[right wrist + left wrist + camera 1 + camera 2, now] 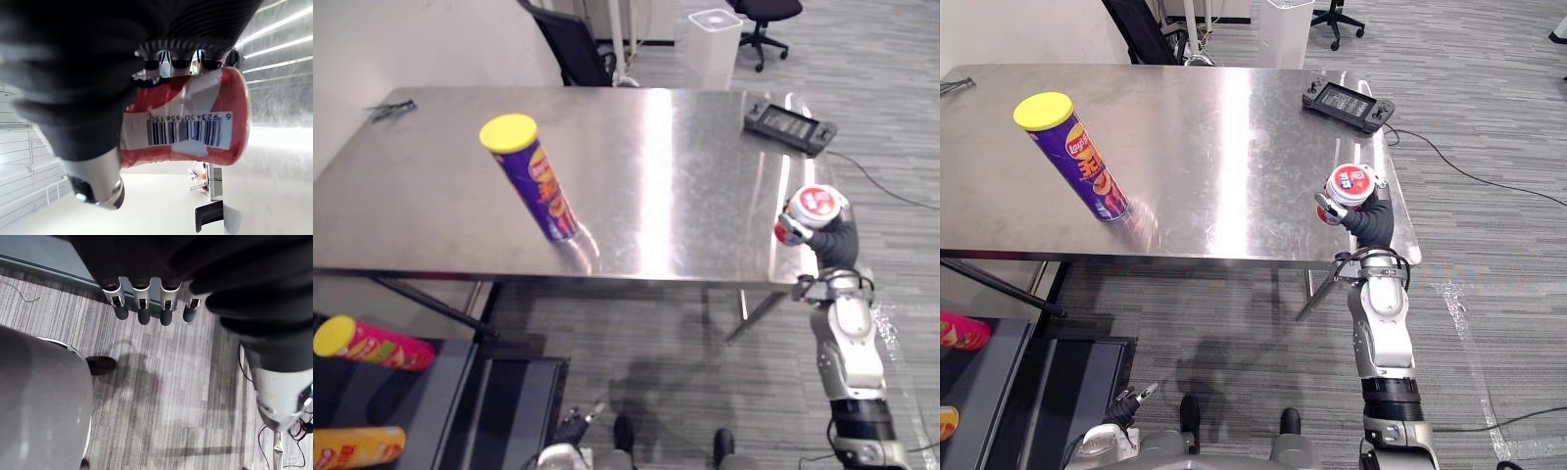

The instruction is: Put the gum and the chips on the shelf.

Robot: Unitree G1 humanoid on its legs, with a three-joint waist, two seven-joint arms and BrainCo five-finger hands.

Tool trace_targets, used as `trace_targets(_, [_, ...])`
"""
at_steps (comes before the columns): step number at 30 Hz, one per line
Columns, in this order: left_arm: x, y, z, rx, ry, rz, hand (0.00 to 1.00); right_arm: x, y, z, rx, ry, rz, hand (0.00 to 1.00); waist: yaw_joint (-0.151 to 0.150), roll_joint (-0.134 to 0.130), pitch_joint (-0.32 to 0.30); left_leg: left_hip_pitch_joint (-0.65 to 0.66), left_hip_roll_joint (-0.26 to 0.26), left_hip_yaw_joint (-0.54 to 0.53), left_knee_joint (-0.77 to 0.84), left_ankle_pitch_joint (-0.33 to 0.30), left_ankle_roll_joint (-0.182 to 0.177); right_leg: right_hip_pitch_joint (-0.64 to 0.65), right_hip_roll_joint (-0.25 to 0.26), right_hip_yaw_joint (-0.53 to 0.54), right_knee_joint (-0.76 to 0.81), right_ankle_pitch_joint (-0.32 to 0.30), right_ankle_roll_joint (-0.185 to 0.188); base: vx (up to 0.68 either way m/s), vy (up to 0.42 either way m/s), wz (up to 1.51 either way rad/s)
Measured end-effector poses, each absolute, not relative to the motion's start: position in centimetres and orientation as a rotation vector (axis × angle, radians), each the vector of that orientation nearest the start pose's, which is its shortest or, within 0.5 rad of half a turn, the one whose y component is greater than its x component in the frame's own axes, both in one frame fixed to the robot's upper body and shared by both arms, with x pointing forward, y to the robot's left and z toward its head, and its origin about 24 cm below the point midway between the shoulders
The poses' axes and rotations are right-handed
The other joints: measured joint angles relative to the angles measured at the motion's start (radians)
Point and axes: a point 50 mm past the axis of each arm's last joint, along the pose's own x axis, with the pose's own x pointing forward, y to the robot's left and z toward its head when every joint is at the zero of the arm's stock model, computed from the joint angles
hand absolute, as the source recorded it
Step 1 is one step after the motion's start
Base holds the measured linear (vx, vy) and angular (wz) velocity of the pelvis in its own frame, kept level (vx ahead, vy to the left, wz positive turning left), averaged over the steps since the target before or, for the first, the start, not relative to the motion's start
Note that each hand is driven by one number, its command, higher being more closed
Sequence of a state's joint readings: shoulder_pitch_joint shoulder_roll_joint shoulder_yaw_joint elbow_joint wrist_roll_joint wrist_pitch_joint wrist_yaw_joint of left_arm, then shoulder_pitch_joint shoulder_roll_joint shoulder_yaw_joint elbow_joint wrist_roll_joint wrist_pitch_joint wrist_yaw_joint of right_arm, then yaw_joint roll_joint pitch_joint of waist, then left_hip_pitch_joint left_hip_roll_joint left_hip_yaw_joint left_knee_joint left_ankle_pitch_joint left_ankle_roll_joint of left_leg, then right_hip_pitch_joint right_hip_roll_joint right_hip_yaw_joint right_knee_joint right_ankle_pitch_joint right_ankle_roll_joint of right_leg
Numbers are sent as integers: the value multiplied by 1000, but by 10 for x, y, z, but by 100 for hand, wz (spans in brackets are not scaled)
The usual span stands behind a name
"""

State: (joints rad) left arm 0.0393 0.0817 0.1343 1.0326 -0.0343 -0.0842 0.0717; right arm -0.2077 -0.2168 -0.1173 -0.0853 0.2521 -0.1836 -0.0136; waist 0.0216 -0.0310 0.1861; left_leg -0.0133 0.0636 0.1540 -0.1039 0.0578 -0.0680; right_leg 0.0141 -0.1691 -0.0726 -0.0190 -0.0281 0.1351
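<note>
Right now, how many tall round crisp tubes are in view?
3. A purple, yellow-lidded tube stands on the steel table; a pink-red tube and an orange-yellow tube stand on the dark shelf, lower left. More may be hidden.

Chips can [543, 191]: purple body, yellow lid. Gum tub [195, 122]: red and white, black barcode. Table [685, 166]: bare silver metal.

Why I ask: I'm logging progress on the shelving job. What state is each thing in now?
chips can: upright on the table, lid on
gum tub: lid on, held above the table's right edge
right robot hand: shut on the gum tub
left robot hand: open, empty, hanging over the floor
console: lying flat at the table's far right corner
pink can and yellow can: standing upright
</note>
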Motion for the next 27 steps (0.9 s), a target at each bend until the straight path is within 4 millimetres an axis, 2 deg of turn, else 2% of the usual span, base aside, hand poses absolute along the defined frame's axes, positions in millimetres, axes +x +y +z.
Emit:
trace_targets(7, [115, 207, -152, 12, 986, 280, 0, 269, -208, 136, 34, -475, -83, 100, -2, -3, -12, 15, 2, -3, 7, 3, 0, 8, 0, -1, 16, 0, 0, -5, 0, 0])
trace_targets(9, [115, 206, -152, 11, 988, 280, 0, 268, -216, 137, 34, -482, -121, 100, -6, 2, -13, -11, 7, -5, 29, 1, 1, -47, -2, -5, 94, -9, -11, -55, 13, 7])
trace_targets(11, [116, 207, -152, -3, 984, 292, 0, 266, -221, 137, 36, -484, -159, 100, -20, 3, -9, -82, 1, -36, 131, -34, 7, -99, -17, -30, 192, -38, -17, -93, 26, 42])
trace_targets(14, [116, 209, -152, -33, 980, 327, 0, 267, -214, 136, 39, -481, -129, 100, -13, 4, -2, -120, -15, -86, 189, -49, 8, -98, -40, -76, 237, -92, -23, -120, -6, 46])
trace_targets(15, [117, 210, -151, -38, 977, 335, 0, 268, -209, 137, 40, -481, -107, 100, -14, 13, 3, -146, -14, -113, 196, -46, 3, -102, -38, -103, 239, -98, -23, -205, -77, 82])
trace_targets(16, [118, 209, -151, -45, 972, 337, 0, 269, -205, 137, 44, -482, -87, 100, -14, 27, 6, -182, -11, -160, 183, -18, -11, -127, -34, -151, 259, -107, -37, -187, -88, 100])
trace_targets(18, [119, 208, -150, -67, 965, 343, 0, 269, -206, 139, 50, -485, -82, 100, -12, 60, 7, -230, -3, -247, 101, 21, -41, -170, -22, -254, 303, -120, -61, -184, -140, 145])
trace_targets(19, [118, 206, -151, -69, 970, 337, 0, 269, -209, 139, 46, -482, -87, 100, -10, 63, 9, -225, 12, -236, 30, -2, -64, -167, -24, -306, 295, -125, -71, -179, -147, 150])
trace_targets(20, [118, 210, -150, -60, 970, 342, 0, 269, -213, 141, 42, -488, -99, 100, -4, 59, 9, -228, 14, -185, 10, -28, -48, -167, -44, -347, 287, -127, -82, -172, -117, 170])
trace_targets(21, [124, 210, -148, -65, 953, 341, 0, 267, -222, 144, 36, -502, -138, 100, 4, 41, 22, -270, 16, -35, 82, -7, 36, -170, -95, -425, 317, -138, -98, -137, -97, 183])
trace_targets(22, [126, 212, -148, -68, 949, 345, 0, 266, -231, 145, 36, -507, -186, 100, 3, 41, 22, -295, 22, 69, 219, 8, 90, -160, -138, -485, 350, -148, -105, -112, -124, 201])
trace_targets(23, [120, 212, -149, -70, 962, 351, 0, 264, -238, 147, 36, -514, -223, 100, 0, 46, 22, -296, 50, 145, 360, -1, 117, -138, -159, -541, 379, -156, -105, -77, -131, 189])
trace_targets(24, [111, 212, -152, -78, 985, 361, 0, 262, -240, 147, 30, -516, -236, 100, -7, 71, 19, -273, 87, 200, 445, -51, 116, -107, -174, -606, 424, -169, -104, -133, -76, 219])
trace_targets(25, [103, 208, -155, -82, 1005, 357, 0, 259, -248, 148, 29, -523, -278, 100, -16, 103, 13, -282, 60, 202, 410, -6, 141, -97, -181, -650, 469, -204, -104, -167, -53, 204])
trace_targets(27, [99, 214, -155, -75, 1012, 372, 0, 256, -252, 147, 32, -521, -304, 100, -22, 82, 0, -258, -2, 149, 257, 88, 115, -90, -174, -662, 406, -217, -106, -149, -25, 150])
